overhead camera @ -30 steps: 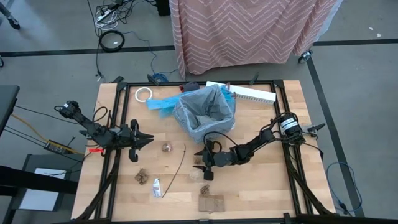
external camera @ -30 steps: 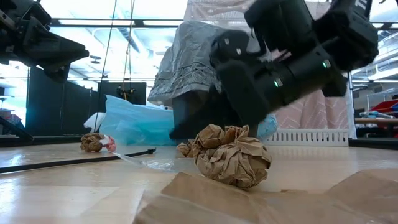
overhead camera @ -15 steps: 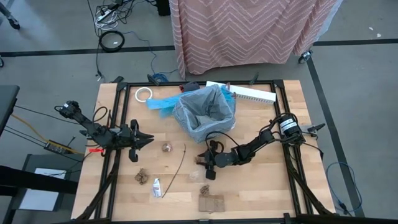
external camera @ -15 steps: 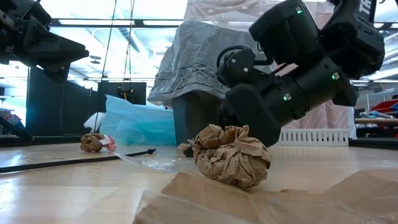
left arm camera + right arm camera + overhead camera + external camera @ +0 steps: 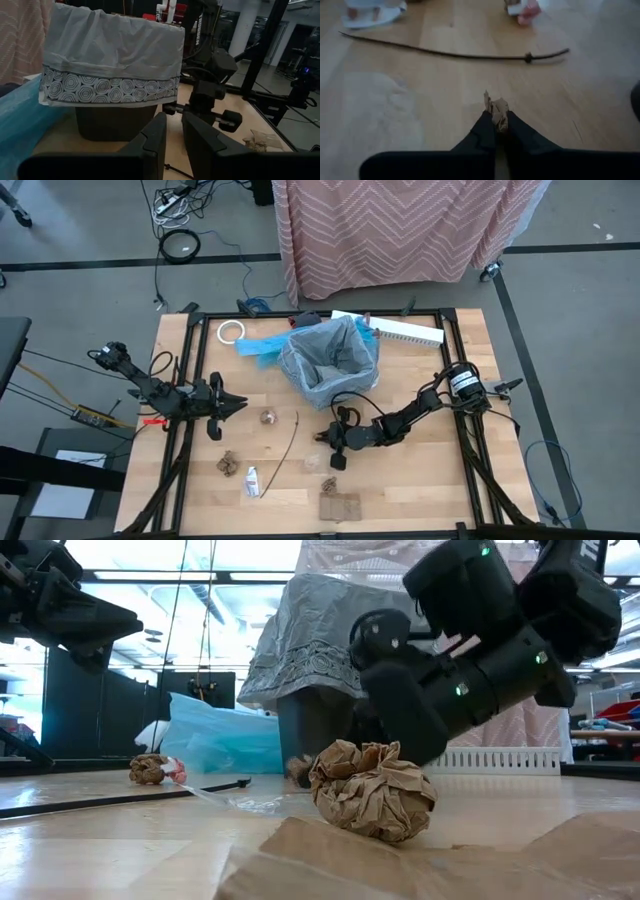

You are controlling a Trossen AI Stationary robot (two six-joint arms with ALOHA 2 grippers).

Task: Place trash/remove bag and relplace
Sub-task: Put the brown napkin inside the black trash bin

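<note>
The grey bag lines a dark bin at the table's far middle, its rim folded over the outside. Trash lies scattered on the near half: brown paper wads, a thin stick, a white tube and a cardboard square. My right gripper is low over the table, just in front of the bin, shut on a small brown paper scrap. My left gripper hovers at the left with a narrow gap between its fingers and nothing in it. My right gripper pinches the small brown paper scrap between its two fingertips, with the crumpled top of the scrap sticking out past them. The fingers slant down from the table's right. The scrap sits at table height; whether it still touches the wood, I cannot tell.
A bright blue bag lies left of the bin, with a white tape roll beyond it. A white slotted tray stands at the far right. A clear wrapper lies flat near my right gripper.
My right gripper has shut its wide-open fingers on the small paper scrap in front of the bin, staying almost where it was.
</note>
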